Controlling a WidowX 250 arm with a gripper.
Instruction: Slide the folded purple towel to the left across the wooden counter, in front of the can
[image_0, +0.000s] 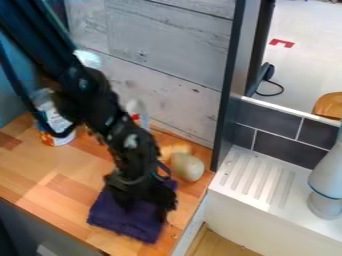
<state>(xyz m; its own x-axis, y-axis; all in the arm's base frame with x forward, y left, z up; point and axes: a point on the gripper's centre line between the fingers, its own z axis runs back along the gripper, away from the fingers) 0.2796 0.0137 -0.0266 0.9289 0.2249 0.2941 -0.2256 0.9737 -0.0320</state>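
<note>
The black gripper (150, 205) hangs at the lower end of the arm, over a folded dark purple cloth (127, 217) on the wooden counter (57, 192). It covers the middle of the cloth, and whether it touches the fabric I cannot tell. Just behind and to the right of the cloth lies a pale, rounded object (188, 167), with a yellowish piece (175, 148) beside it. The arm hides part of the cloth's back edge.
A white labelled container (55, 120) stands at the counter's back left, partly behind the arm. A white bottle (137, 114) is near the wooden back wall. To the right are a dark upright post, a ridged white drainboard (257, 175) and a grey-white faucet (327, 182).
</note>
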